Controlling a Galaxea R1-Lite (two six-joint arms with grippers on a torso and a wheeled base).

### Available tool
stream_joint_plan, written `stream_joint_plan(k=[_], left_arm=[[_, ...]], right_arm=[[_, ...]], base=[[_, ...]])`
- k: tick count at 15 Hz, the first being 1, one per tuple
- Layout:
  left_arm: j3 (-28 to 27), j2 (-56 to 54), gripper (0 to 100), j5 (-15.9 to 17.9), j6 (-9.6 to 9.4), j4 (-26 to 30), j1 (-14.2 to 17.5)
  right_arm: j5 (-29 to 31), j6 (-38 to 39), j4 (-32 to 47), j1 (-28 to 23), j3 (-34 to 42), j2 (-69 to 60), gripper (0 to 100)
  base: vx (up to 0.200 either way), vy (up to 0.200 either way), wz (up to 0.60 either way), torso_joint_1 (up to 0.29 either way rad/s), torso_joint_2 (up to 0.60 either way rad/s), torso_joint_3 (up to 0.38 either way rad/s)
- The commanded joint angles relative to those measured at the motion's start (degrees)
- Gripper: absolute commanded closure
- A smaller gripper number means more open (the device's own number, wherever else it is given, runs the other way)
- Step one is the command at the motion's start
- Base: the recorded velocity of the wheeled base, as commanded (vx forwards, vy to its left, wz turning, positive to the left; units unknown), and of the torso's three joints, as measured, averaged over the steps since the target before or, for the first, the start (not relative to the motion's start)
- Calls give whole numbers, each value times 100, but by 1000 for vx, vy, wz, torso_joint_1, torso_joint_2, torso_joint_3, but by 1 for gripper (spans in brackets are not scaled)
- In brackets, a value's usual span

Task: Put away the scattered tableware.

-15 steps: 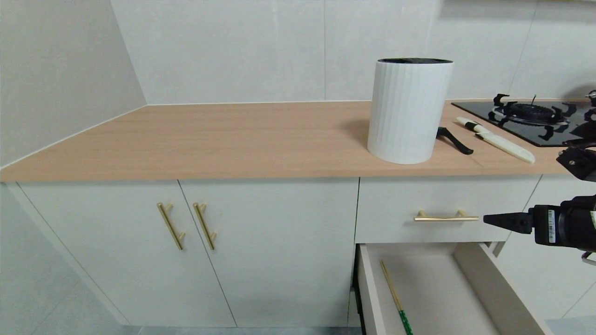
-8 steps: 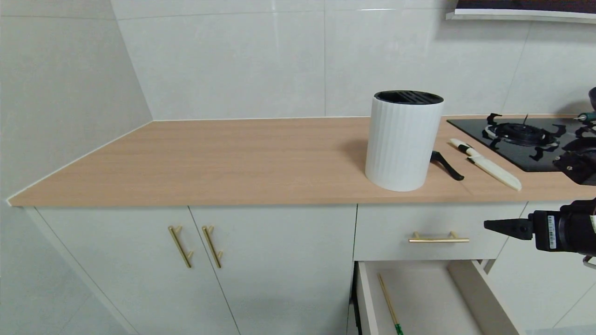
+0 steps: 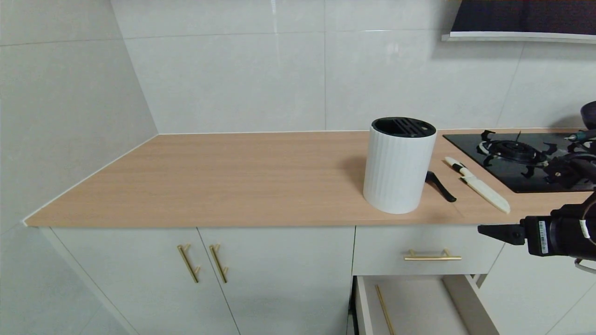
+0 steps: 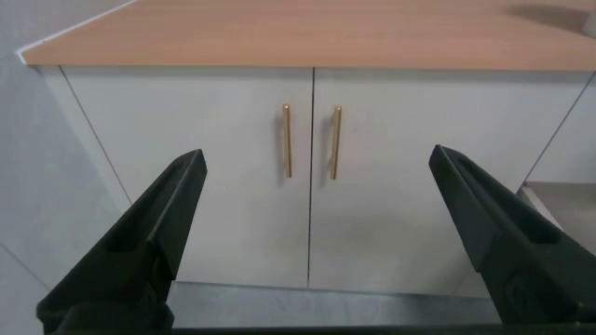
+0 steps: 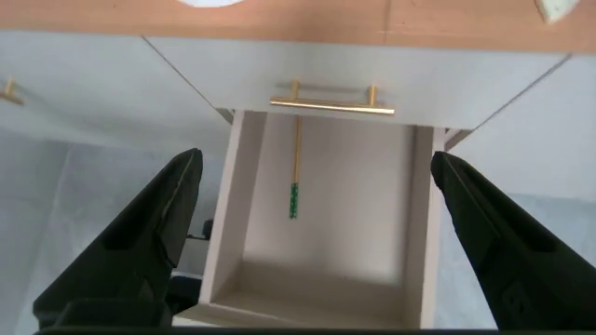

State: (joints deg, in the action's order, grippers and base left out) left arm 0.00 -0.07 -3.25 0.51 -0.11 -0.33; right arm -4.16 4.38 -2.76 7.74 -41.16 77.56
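A white ribbed knife holder [image 3: 399, 165] stands on the wooden counter [image 3: 233, 181]. Right of it lie a black-handled utensil [image 3: 439, 186] and a white knife [image 3: 476, 184]. Below, the lower drawer [image 3: 458, 298] is pulled out, with a chopstick with a green end [image 5: 295, 172] lying inside, also seen in the head view [image 3: 384, 309]. My right gripper [image 3: 484, 229] hangs in front of the drawers, above the open one, fingers wide apart and empty [image 5: 317, 251]. My left gripper [image 4: 317, 242] is open and empty, facing the cabinet doors.
A black gas hob [image 3: 517, 156] sits at the counter's right end. A closed drawer with a gold handle [image 3: 432, 255] is above the open one. Two cabinet doors with gold handles [image 4: 312, 140] are to the left. The counter left of the holder is bare.
The head view has tilted upward, so the counter and drawers sit lower in the picture. The tableware has not moved. My right gripper stays about where it was.
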Motion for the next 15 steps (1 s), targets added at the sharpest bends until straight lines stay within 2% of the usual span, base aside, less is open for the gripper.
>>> stream_joint_plan(k=[1, 4, 5, 7, 9, 11, 15], left_arm=[[0, 7, 0, -8, 2, -7, -2], [0, 7, 0, -8, 2, 2, -2], [0, 7, 0, -8, 2, -7, -2], [0, 7, 0, -8, 2, -7, -2], [0, 7, 0, -8, 2, 2, -2], [0, 7, 0, -8, 2, -7, -2], [0, 7, 0, -8, 2, -7, -2]], right_arm=[[3, -95, -665, -36, 160, 383, 0], [-191, -561, -1860, -466, -156, 1332, 0], [-340, -728, -1957, -554, -305, 1534, 0], [-868, -991, -1966, -765, -991, 2123, 0], [-894, -1141, -1948, -827, -1580, 2668, 0], [-894, -1510, -1957, -897, -1887, 3108, 0], [-1070, -1580, -2001, -888, -2098, 3714, 0]], base=[[0, 0, 0, 41, -85, -46], [0, 0, 0, 0, 0, 0], [0, 0, 0, 0, 0, 0], [0, 0, 0, 0, 0, 0], [0, 0, 0, 0, 0, 0], [0, 0, 0, 0, 0, 0], [0, 0, 0, 0, 0, 0]])
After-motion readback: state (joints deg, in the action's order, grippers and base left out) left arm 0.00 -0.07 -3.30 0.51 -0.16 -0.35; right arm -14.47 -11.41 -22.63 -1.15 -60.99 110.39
